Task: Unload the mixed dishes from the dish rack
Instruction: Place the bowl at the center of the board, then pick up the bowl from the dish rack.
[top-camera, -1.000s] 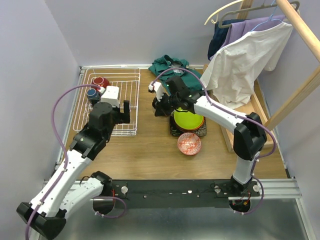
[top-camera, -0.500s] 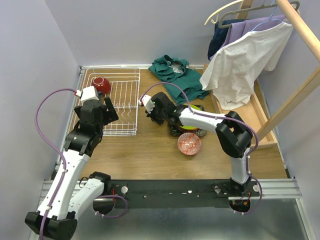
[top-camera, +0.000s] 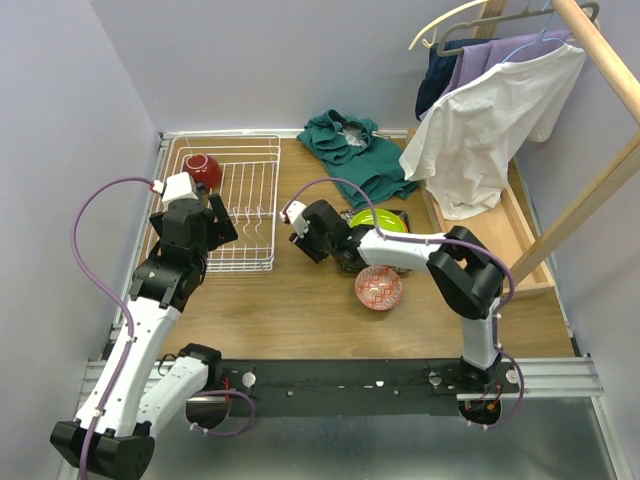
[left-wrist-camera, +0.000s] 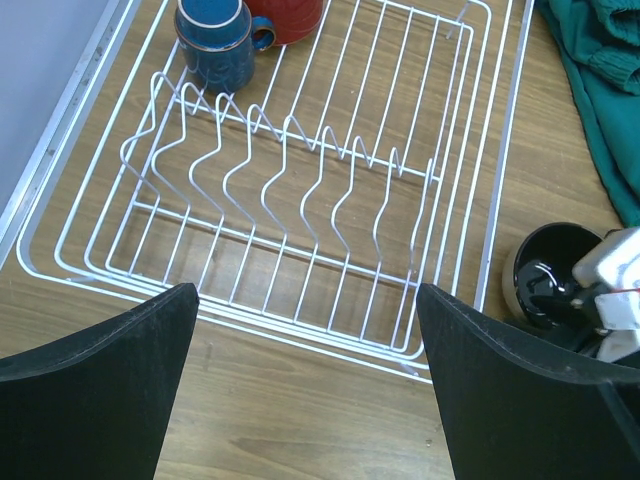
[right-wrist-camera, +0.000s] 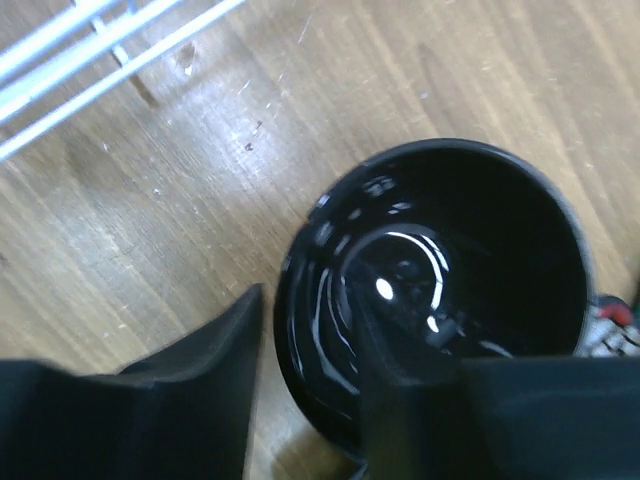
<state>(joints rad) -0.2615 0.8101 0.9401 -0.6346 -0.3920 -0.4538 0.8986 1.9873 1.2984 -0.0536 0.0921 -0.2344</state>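
The white wire dish rack (top-camera: 250, 170) sits at the far left; it fills the left wrist view (left-wrist-camera: 300, 200). A dark-blue mug (left-wrist-camera: 215, 45) and a red cup (left-wrist-camera: 290, 15) stand in its far left corner; the red cup (top-camera: 203, 168) also shows from above. My left gripper (top-camera: 215, 222) is open and empty over the rack's near edge (left-wrist-camera: 305, 400). My right gripper (top-camera: 325, 245) is opening at the rim of a glossy black bowl (right-wrist-camera: 450, 270), one finger inside and one outside, low over the table just right of the rack (left-wrist-camera: 545, 270). A lime-green plate (top-camera: 378, 220) and a red-patterned bowl (top-camera: 378, 287) lie beside it.
A green cloth (top-camera: 355, 150) lies at the back. A long wooden tray (top-camera: 520, 230) with a clothes rail and a hanging white shirt (top-camera: 480, 130) stands on the right. A metal rail (left-wrist-camera: 60, 140) and the wall close off the rack's left side.
My left arm has drawn back to the left, over the rack's near edge. My right gripper has moved down to the table with the black bowl.
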